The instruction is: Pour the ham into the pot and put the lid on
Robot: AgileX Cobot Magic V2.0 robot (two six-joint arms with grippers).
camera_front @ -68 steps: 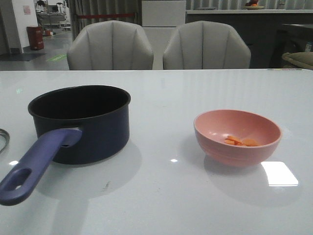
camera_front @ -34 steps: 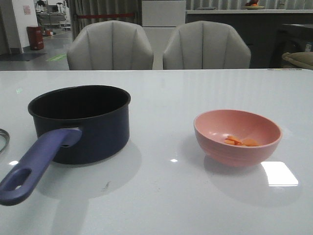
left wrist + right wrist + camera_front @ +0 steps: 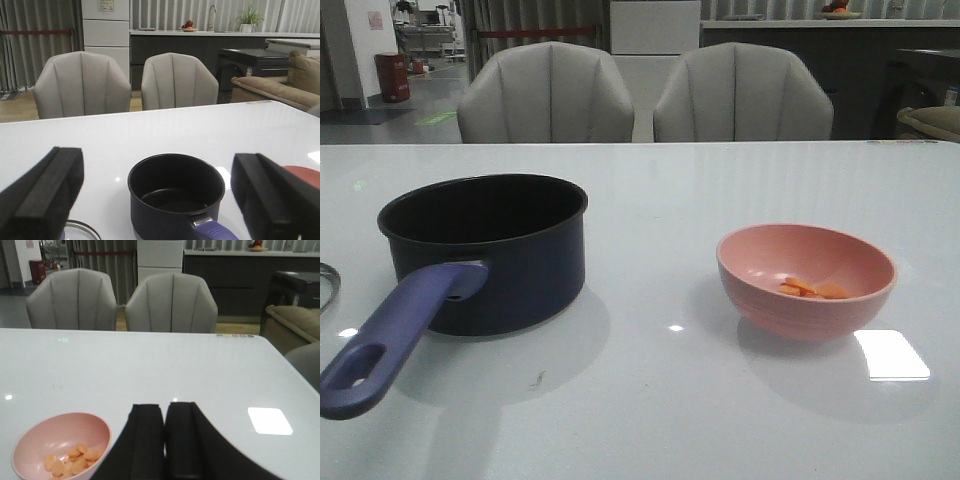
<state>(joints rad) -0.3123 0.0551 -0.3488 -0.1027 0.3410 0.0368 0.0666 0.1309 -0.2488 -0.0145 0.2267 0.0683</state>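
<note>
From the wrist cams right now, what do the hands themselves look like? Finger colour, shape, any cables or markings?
Only the fingers show. The left hand has two matte black, blocky fingers with flat rectangular faces and a foam-like texture. The right hand has matching black fingers, wide at the base and narrowing toward squared tips. No cables, labels or markings are visible. The front view shows neither arm.

My left gripper [image 3: 160, 200] has the pot [image 3: 175, 195] straight ahead between its spread fingers, the lid [image 3: 80, 231] beside its left finger. Ahead and left of my right gripper [image 3: 163, 440], fingers together, sits the bowl [image 3: 35, 440] holding the ham [image 3: 70, 460]. Two chairs [image 3: 545, 92] stand beyond the table [image 3: 660, 400].
</note>
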